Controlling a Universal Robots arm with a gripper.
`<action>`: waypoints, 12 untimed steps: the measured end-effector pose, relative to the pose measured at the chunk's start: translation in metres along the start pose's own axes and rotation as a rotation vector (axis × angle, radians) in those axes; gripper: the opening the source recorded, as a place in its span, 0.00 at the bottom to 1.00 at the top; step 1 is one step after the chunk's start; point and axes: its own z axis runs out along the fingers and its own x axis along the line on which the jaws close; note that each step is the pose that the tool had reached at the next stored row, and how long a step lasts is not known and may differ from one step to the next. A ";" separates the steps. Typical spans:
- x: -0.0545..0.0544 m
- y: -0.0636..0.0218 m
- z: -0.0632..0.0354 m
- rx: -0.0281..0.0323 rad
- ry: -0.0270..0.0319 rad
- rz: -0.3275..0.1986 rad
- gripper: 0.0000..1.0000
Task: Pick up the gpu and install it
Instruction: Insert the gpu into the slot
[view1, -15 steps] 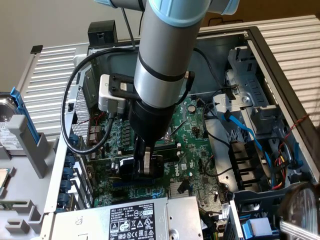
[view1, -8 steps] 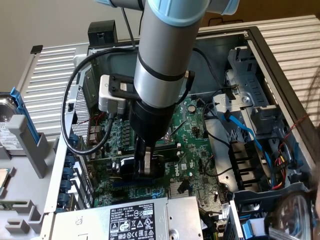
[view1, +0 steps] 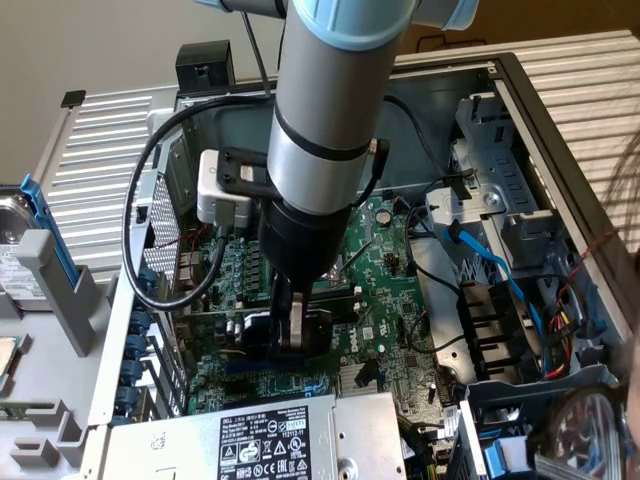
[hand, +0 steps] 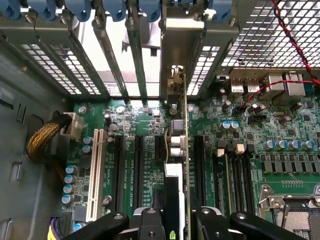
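Gripping the gpu by its black cooler, my gripper is clamped on it from both sides. The card is held on edge above the green motherboard, between black slots, its silver bracket against the case's rear openings.

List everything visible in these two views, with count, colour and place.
gpu: one, green board with black cooler, held on edge over the motherboard's slots.
motherboard: one, green, on the case floor.
white slot: one, white, beside the black slots.
slot covers: several, silver, along the case's rear wall.
braided cable: one bundle, yellow-brown, at the motherboard's edge.
power supply: one, silver with black label, at the exterior view's bottom.
blue cables: a few, blue, at the exterior view's right.
arm: one, grey, reaching down into the case.
gripper: one, black, shut on the gpu.
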 end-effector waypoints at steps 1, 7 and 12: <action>0.000 0.0006 -0.0019 -0.0008 0.0008 0.000 0.29; 0.000 0.0021 -0.0064 -0.0011 0.0047 0.002 0.29; 0.000 0.0022 -0.0068 -0.0010 0.0079 0.003 0.29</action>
